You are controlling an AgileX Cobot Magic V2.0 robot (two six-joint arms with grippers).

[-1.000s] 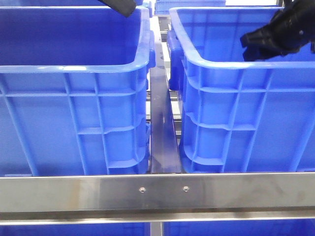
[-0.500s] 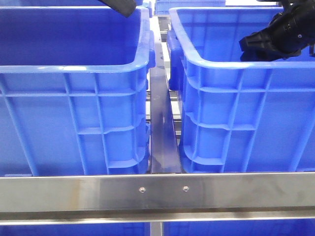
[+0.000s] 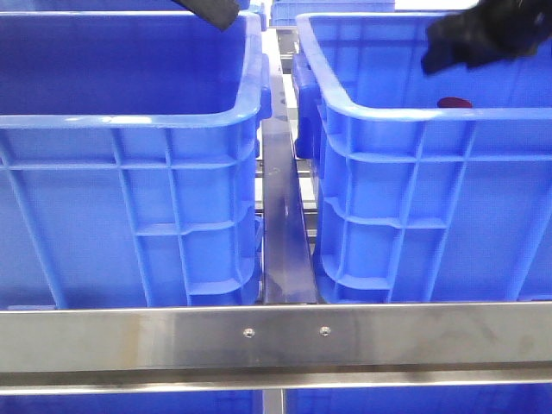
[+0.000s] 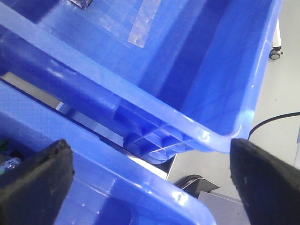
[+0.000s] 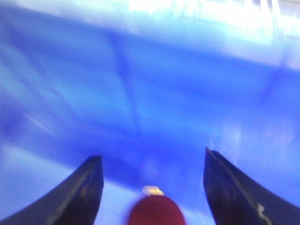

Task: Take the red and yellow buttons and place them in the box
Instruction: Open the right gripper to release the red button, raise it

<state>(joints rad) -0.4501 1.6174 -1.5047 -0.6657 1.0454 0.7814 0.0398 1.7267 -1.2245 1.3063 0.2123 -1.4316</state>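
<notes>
Two blue crates stand side by side. A dark-red button shows just above the near rim of the right box, inside it. My right gripper hangs above that box, blurred. In the right wrist view it is open, and the red button lies loose below the gap between the fingers, with a small pale-yellow speck at its edge. My left gripper is open and empty over the crate rims; only its tip shows in the front view above the left crate.
A steel rail runs across the front of the crates. A metal bar fills the narrow gap between them. In the left wrist view, grey floor, a cable and a caster wheel show beyond the crates.
My right gripper has risen a little over the right crate's mouth. The red button, hidden before, now shows inside that crate. The left arm has not moved.
</notes>
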